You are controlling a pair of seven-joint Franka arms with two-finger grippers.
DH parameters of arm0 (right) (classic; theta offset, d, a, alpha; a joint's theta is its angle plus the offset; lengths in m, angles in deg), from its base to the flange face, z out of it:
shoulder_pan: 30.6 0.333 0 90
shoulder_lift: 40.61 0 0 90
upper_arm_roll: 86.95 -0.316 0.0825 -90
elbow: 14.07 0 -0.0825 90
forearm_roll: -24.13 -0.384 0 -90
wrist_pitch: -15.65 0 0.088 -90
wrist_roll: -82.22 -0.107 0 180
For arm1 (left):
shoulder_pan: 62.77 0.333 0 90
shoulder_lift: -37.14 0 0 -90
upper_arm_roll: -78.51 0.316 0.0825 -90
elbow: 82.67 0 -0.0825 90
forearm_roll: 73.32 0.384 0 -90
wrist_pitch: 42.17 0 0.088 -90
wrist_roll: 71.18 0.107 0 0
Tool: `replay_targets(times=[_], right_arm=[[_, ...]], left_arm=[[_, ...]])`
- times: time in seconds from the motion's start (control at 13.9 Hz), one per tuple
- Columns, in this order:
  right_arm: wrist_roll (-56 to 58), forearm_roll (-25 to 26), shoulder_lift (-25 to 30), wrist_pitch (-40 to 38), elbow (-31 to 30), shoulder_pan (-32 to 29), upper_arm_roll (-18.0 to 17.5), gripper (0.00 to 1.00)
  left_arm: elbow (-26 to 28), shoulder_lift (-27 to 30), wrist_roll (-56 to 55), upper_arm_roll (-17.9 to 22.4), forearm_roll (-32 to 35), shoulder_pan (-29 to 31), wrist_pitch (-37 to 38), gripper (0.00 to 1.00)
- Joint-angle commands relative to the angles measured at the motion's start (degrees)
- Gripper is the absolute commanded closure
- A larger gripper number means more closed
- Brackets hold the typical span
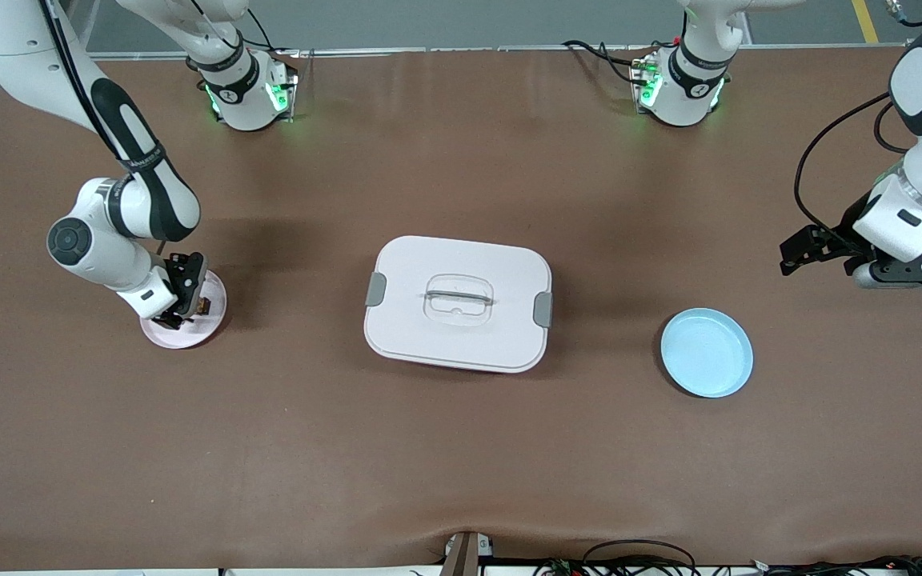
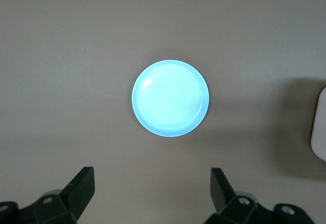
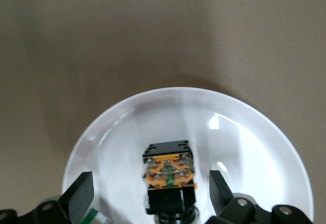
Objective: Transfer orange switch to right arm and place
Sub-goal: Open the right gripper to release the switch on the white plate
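The orange switch (image 3: 169, 175) is sitting on the pink plate (image 1: 209, 324) at the right arm's end, untouched between the right gripper (image 1: 177, 308)'s spread fingers. The left gripper (image 2: 153, 191) is hanging wide open over the table by the blue plate (image 1: 707, 353), just waiting.

Brown table (image 1: 461, 480), grey floor, cables at edge
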Motion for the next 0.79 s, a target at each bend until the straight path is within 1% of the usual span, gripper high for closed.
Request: replay_targets(times=[0.0, 0.14, 0.22, 0.43, 0.58, 0.65, 0.72], right_arm=[[-4.7, 0.2, 2.5, -4.9, 0.6, -0.2, -1.3, 0.00], [-8.1, 0.2, 3.7, -9.3, 2.0, 0.3, -1.3, 0.00], [-9.3, 0.1, 3.9, -13.0, 3.9, 0.6, -1.3, 0.00], [-15.8, 0.1, 4.4, -24.9, 9.8, 0.9, -1.8, 0.00], [-23.1, -0.2, 6.0, -30.4, 11.6, 0.9, -2.3, 0.00], [-28.9, -2.0, 7.2, -32.4, 11.6, 0.9, -2.2, 0.00], [-33.2, -3.9, 7.8, -34.4, 11.6, 0.7, -2.2, 0.00]], left_arm=[[0.7, 1.2, -0.2, 2.1, 0.7, -2.2, 0.0, 0.00], [-0.6, 1.2, -0.2, 2.9, 0.8, -3.1, 0.1, 0.00], [-1.4, 1.4, 0.0, 2.9, 0.8, -2.7, 0.2, 0.00], [-6.7, 1.3, 0.4, 2.9, 0.8, -2.6, 6.8, 0.00], [-9.8, 1.4, 0.3, 2.8, 0.8, -2.6, 10.2, 0.00], [-11.8, 1.3, 0.3, 2.8, 0.8, -2.6, 11.6, 0.00], [-12.3, 1.1, 0.2, 2.8, 0.8, -2.7, 13.0, 0.00]])
